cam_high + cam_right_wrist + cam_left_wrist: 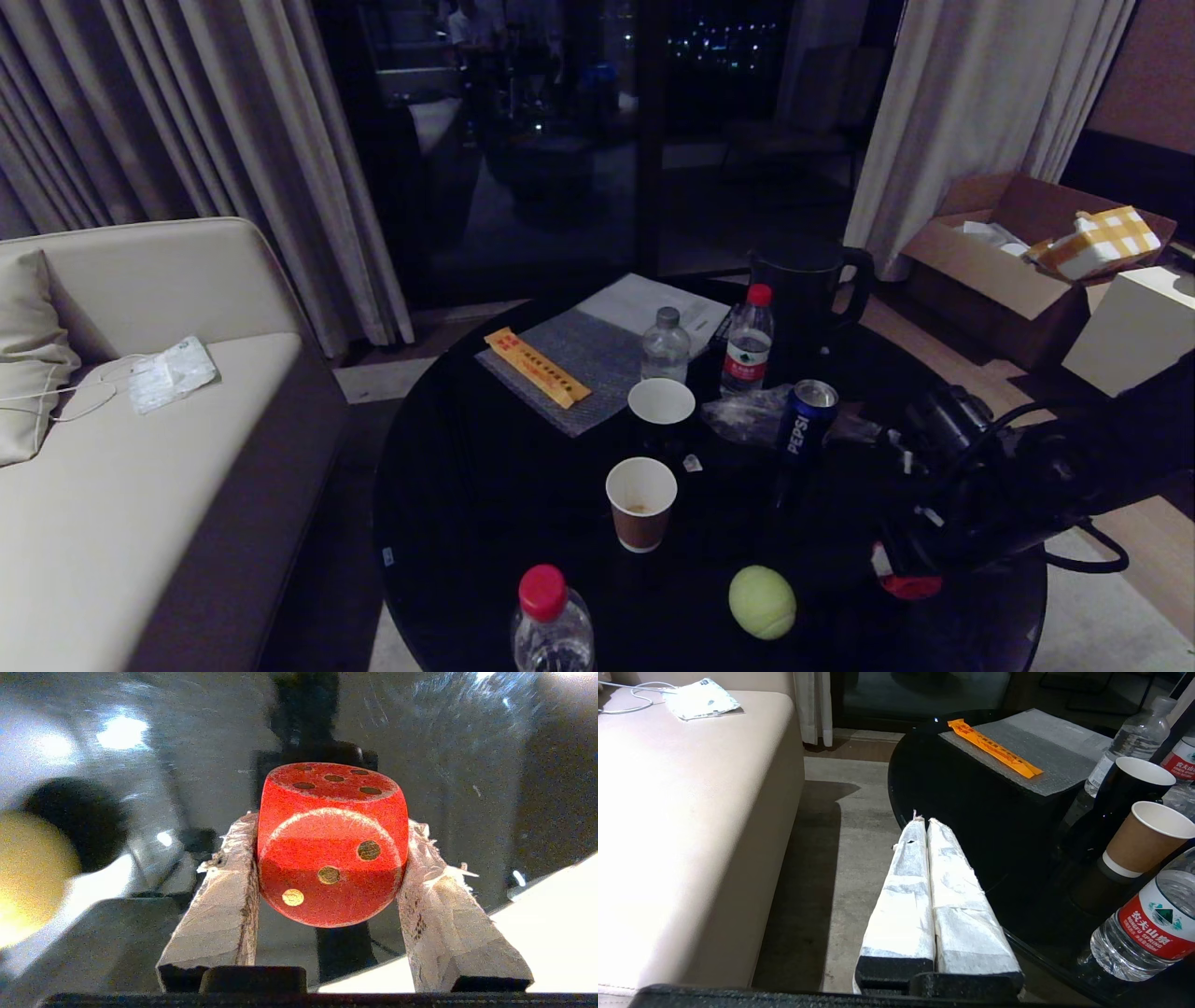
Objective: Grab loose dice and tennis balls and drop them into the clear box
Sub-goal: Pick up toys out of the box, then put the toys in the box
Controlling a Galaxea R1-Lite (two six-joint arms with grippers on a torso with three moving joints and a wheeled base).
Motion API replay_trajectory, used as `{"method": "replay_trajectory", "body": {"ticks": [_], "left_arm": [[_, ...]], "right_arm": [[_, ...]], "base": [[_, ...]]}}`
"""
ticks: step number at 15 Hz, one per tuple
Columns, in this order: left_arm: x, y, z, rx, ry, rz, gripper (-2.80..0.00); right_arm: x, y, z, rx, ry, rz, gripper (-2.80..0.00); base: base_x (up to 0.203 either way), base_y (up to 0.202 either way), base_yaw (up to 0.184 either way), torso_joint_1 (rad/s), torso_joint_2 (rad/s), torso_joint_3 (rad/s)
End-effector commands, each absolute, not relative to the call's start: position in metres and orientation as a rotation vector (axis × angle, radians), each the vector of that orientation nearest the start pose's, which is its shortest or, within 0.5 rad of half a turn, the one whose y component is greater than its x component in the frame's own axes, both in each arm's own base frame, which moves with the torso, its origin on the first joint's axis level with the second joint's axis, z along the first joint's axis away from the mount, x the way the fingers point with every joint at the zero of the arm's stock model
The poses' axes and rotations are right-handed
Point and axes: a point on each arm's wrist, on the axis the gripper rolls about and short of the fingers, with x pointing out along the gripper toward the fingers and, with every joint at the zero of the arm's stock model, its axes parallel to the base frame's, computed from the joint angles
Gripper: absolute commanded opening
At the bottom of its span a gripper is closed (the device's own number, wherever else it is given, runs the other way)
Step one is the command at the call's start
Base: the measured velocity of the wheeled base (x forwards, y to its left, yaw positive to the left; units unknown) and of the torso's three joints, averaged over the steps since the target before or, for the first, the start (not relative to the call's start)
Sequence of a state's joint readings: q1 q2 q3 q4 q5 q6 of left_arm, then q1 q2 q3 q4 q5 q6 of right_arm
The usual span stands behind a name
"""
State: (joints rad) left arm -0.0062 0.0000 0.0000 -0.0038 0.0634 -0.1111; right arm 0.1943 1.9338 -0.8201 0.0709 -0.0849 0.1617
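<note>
A red die (331, 844) with gold pips is just above the black glass table, and my right gripper (329, 826) is shut on it, one wrapped finger (224, 896) pressed against each side. The head view shows that die (912, 586) at the table's near right under the right gripper (902, 571). A yellow-green tennis ball (762, 602) lies loose just left of it and shows as a blur (28, 877) in the right wrist view. My left gripper (923, 821) is shut and empty, parked over the floor off the table's left edge. The clear box is out of view.
On the round table (485, 485) stand a brown paper cup (640, 502), a black cup (661, 406), a Pepsi can (807, 420), three water bottles (747, 350), a dark kettle (803, 289) and a grey mat with an orange packet (537, 367). A sofa (140, 448) is on the left, cardboard boxes (1018, 252) at far right.
</note>
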Motion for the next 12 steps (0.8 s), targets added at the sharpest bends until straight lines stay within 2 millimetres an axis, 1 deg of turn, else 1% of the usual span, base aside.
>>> {"method": "replay_trajectory", "body": {"ticks": [1, 2, 4, 5, 6, 8, 9, 10, 12], "left_arm": [[-0.023, 0.002, 0.076, -0.112, -0.005, 0.058, -2.8], [-0.023, 0.002, 0.076, -0.112, -0.005, 0.058, -2.8], [-0.023, 0.002, 0.076, -0.112, -0.005, 0.058, -2.8], [-0.023, 0.002, 0.076, -0.112, -0.005, 0.058, -2.8], [-0.023, 0.002, 0.076, -0.112, -0.005, 0.058, -2.8], [-0.023, 0.002, 0.076, -0.112, -0.005, 0.058, -2.8], [-0.023, 0.002, 0.076, -0.112, -0.005, 0.058, -2.8], [-0.023, 0.002, 0.076, -0.112, -0.005, 0.058, -2.8], [-0.023, 0.002, 0.076, -0.112, -0.005, 0.058, -2.8]], "right_arm": [[0.261, 0.048, 0.107, 0.0, 1.033, 0.013, -2.8], [0.247, 0.045, 0.124, 0.002, 0.98, 0.02, -2.8], [0.208, 0.038, 0.156, 0.001, 0.856, 0.041, -2.8], [0.186, 0.034, 0.168, 0.001, 0.801, 0.048, -2.8], [0.161, 0.029, 0.175, 0.002, 0.748, 0.052, -2.8], [0.114, 0.018, 0.175, 0.01, 0.667, 0.043, -2.8], [0.093, 0.012, 0.169, 0.018, 0.636, 0.024, -2.8], [0.074, 0.006, 0.16, 0.022, 0.611, -0.006, -2.8], [0.043, 0.0, 0.142, 0.023, 0.548, -0.062, -2.8]], "base": [[0.0, 0.0, 0.0, 0.0, 0.0, 0.0], [0.0, 0.0, 0.0, 0.0, 0.0, 0.0], [0.0, 0.0, 0.0, 0.0, 0.0, 0.0], [0.0, 0.0, 0.0, 0.0, 0.0, 0.0], [0.0, 0.0, 0.0, 0.0, 0.0, 0.0], [0.0, 0.0, 0.0, 0.0, 0.0, 0.0], [0.0, 0.0, 0.0, 0.0, 0.0, 0.0], [0.0, 0.0, 0.0, 0.0, 0.0, 0.0], [0.0, 0.0, 0.0, 0.0, 0.0, 0.0]]}}
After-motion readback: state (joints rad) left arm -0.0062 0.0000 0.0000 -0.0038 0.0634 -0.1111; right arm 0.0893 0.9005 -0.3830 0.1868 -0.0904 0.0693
